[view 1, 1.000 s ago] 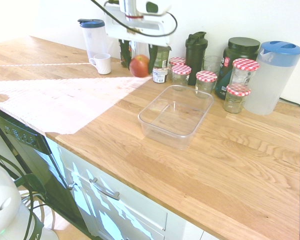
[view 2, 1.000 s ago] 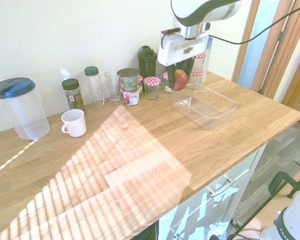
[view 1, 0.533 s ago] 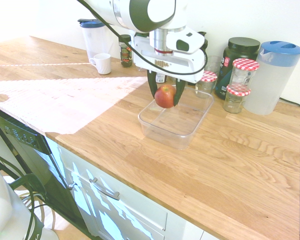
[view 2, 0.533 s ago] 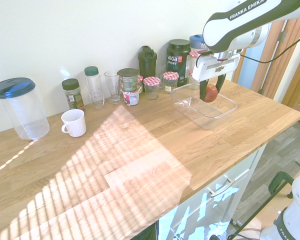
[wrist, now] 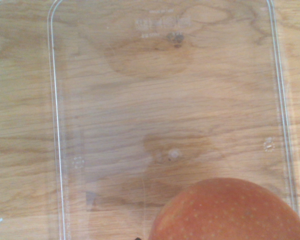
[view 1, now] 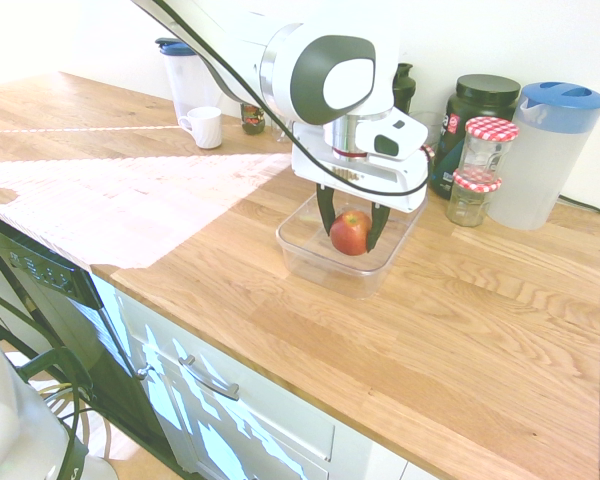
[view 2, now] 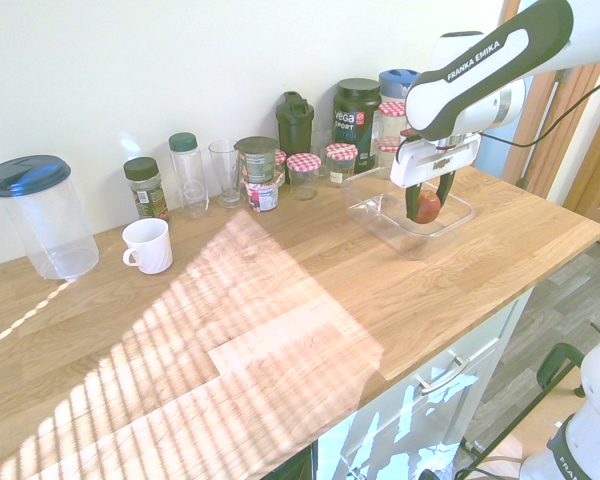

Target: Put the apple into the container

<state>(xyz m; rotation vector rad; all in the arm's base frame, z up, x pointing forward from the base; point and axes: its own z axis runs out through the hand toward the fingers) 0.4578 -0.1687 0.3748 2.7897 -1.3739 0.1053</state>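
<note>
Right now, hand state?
Hand: closed on the apple, lowered inside the container.

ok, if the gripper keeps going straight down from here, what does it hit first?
The gripper points down into the container, shut on the apple. Straight down, the apple likely meets the container's clear floor first; the remaining gap is unclear.

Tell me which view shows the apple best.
First exterior view: the apple shows nearly whole between the gripper fingers, down inside the container. The second exterior view shows it small and partly hidden by a finger. The wrist view crops it at the frame's edge.
</note>
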